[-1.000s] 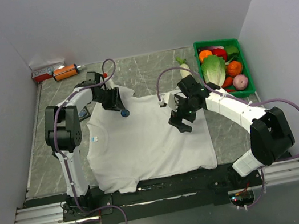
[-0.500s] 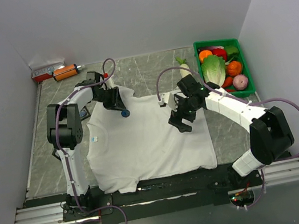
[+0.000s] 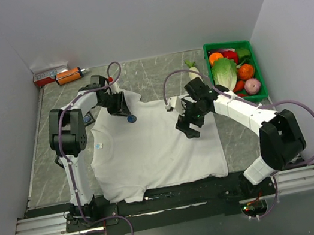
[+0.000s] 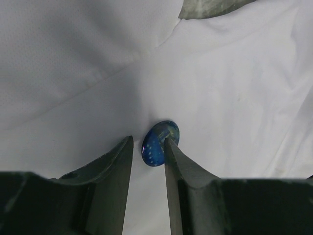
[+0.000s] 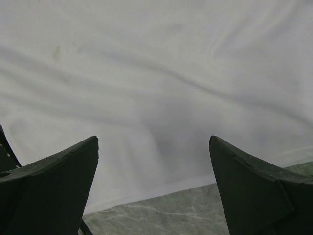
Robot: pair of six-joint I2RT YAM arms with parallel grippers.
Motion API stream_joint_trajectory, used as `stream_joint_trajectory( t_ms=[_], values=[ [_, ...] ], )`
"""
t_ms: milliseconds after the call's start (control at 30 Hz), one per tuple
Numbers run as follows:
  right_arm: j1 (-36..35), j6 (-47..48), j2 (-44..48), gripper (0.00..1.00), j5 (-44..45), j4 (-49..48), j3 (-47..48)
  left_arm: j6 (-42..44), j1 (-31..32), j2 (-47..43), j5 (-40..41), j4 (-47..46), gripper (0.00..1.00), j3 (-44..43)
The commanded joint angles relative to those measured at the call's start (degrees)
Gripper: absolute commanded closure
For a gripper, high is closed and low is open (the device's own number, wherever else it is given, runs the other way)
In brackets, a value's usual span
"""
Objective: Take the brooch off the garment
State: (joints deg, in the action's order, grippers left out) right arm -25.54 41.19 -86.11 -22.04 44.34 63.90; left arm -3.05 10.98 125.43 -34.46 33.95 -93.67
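Observation:
The garment [image 3: 150, 149] is a white T-shirt spread flat on the table, its light-blue neck label [image 3: 100, 145] at the left. The brooch [image 3: 131, 119], a small dark-blue disc, sits on the shirt's far part. My left gripper [image 3: 124, 113] is low over the shirt [image 4: 220, 73], its jaws a narrow gap apart [image 4: 149, 139]. The brooch [image 4: 160, 143] lies at the tips, against the right finger, with a gap to the left finger. My right gripper [image 3: 188, 129] is wide open and empty [image 5: 154, 139] over the shirt's right edge [image 5: 156, 73].
A green bin [image 3: 226, 43] of toy vegetables stands at the back right, with a white radish [image 3: 193, 71] beside it. An orange object [image 3: 69, 76] and a small box [image 3: 49, 72] lie at the back left. Marble tabletop [image 5: 195, 215] shows beside the shirt.
My right arm has shifted slightly left over the shirt's right side. The left gripper and the brooch stay where they were.

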Motion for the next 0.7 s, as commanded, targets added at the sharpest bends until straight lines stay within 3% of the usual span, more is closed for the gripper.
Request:
stream_joint_trajectory(
  t_ms=[0, 400, 667],
  values=[
    [-0.47, -0.41, -1.17, 0.0, -1.42, 0.4, 3.33, -0.03, -0.26, 0.69, -0.69, 0.67, 0.64, -1.87],
    [-1.27, -0.41, -3.01, 0.0, -1.6, 1.01, 5.18, 0.76, -0.17, 1.22, -7.55, 0.85, 0.77, -1.52],
    [-1.53, -0.32, -3.54, 0.0, -1.34, 1.01, 5.8, -0.64, -0.08, 2.63, -2.9, 0.76, 0.73, -2.31]
  ],
)
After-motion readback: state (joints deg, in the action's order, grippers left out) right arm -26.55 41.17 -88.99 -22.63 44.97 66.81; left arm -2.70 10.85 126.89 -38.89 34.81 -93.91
